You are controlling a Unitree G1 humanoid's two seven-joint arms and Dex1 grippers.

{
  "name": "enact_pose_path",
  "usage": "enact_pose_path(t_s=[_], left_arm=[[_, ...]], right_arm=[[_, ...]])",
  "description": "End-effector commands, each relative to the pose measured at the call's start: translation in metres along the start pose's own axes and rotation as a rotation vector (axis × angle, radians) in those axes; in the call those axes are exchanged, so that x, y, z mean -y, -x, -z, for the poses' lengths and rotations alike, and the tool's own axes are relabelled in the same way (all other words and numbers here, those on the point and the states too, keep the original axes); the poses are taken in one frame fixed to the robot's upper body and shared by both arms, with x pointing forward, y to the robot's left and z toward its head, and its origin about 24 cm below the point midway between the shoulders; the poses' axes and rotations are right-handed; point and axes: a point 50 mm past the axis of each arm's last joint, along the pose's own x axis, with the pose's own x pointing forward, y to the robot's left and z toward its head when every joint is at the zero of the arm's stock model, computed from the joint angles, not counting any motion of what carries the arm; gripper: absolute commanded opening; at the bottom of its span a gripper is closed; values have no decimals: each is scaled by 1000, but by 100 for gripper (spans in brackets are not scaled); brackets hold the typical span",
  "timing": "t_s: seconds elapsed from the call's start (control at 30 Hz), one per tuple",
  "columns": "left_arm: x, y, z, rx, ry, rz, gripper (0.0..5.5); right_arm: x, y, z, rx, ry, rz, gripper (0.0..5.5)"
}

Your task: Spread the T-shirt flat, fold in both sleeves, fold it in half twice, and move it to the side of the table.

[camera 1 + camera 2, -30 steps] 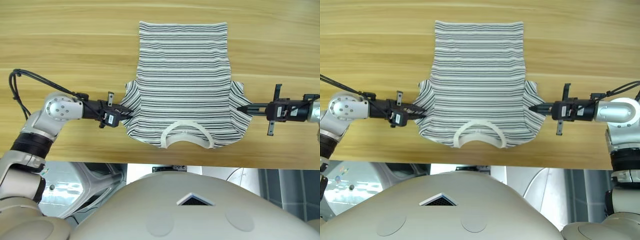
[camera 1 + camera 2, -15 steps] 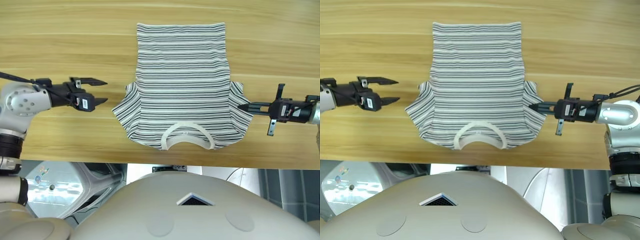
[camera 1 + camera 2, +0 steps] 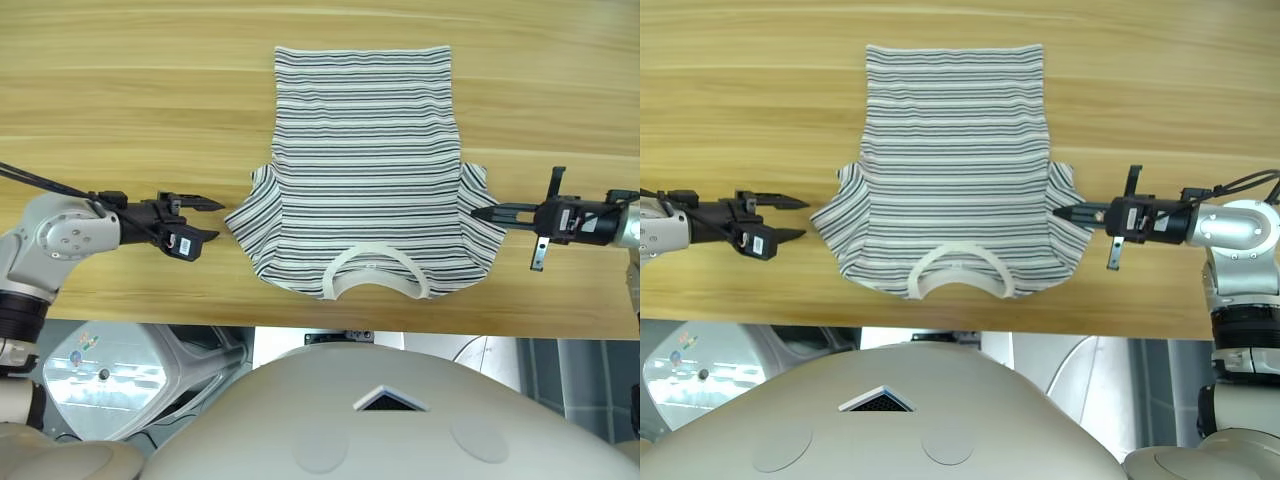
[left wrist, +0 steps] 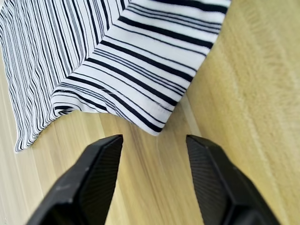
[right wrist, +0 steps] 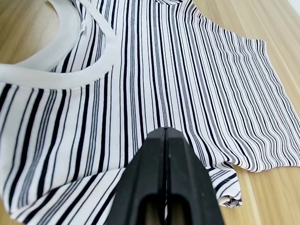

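Note:
A black-and-white striped T-shirt (image 3: 365,150) lies flat on the wooden table (image 3: 120,90), its white collar (image 3: 378,270) toward the near edge. The left sleeve (image 3: 250,212) is spread out to a point. My left gripper (image 3: 205,220) is open just left of that sleeve tip (image 4: 154,123), apart from it and holding nothing. My right gripper (image 3: 474,212) is shut, and its tip (image 5: 165,130) lies over the right sleeve (image 3: 487,228). No cloth shows between its fingers. The right sleeve's hem curls under (image 5: 229,199).
The table's near edge (image 3: 150,322) runs just below the collar. Bare wood stretches left and right of the shirt and behind its hem (image 3: 362,50).
A second ago my left gripper held the left sleeve; it let go, leaving the sleeve pulled outward, drew back, and has now come back close, open. My right gripper edged slightly onto the shirt.

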Motion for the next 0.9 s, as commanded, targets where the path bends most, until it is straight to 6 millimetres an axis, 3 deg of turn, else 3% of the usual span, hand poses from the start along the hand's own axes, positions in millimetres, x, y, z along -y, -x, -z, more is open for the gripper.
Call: enact_pose_path(t_s=[0.03, 0.4, 0.9], left_arm=[[-1, -5, 1, -14, -13, 13, 181], [5, -20, -4, 32, -6, -2, 2], [-6, -15, 3, 9, -11, -55, 2]], right_arm=[[7, -3, -3, 20, 12, 19, 0], [6, -9, -3, 32, 14, 10, 0], [4, -10, -1, 38, 4, 15, 0]])
